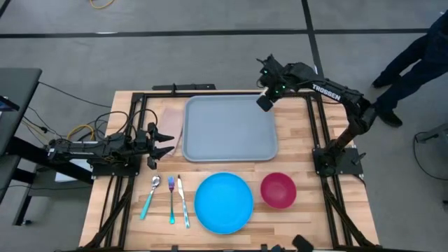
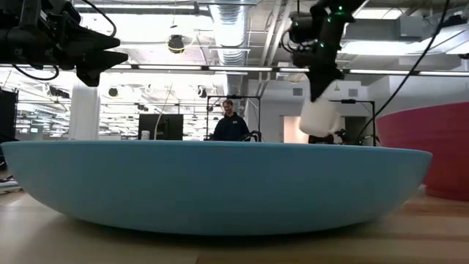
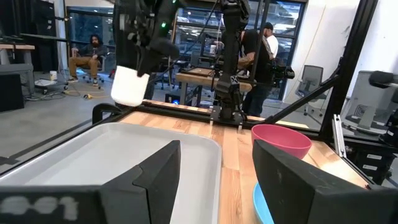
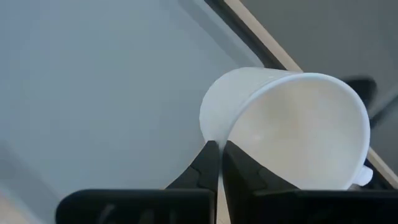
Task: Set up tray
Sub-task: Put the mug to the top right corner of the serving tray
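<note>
From the low view the blue plate [image 2: 220, 183] fills the width, hiding the tray & cutlery behind it; the red bowl [image 2: 432, 147] is cut by the right edge. In the high view the right hand [image 1: 266, 100] covers most of the white cup [image 1: 264, 103]. Right wrist view: cup's handle barely shows at its rim. A person [image 1: 413, 52] is cropped at the high view's right edge.

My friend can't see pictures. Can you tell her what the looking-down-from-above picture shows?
The right tool holds a white cup over the far right corner of an empty grey-blue tray. In front sit a spoon, fork, knife, blue plate and pink bowl; the left tool waits open beside the tray.
</note>
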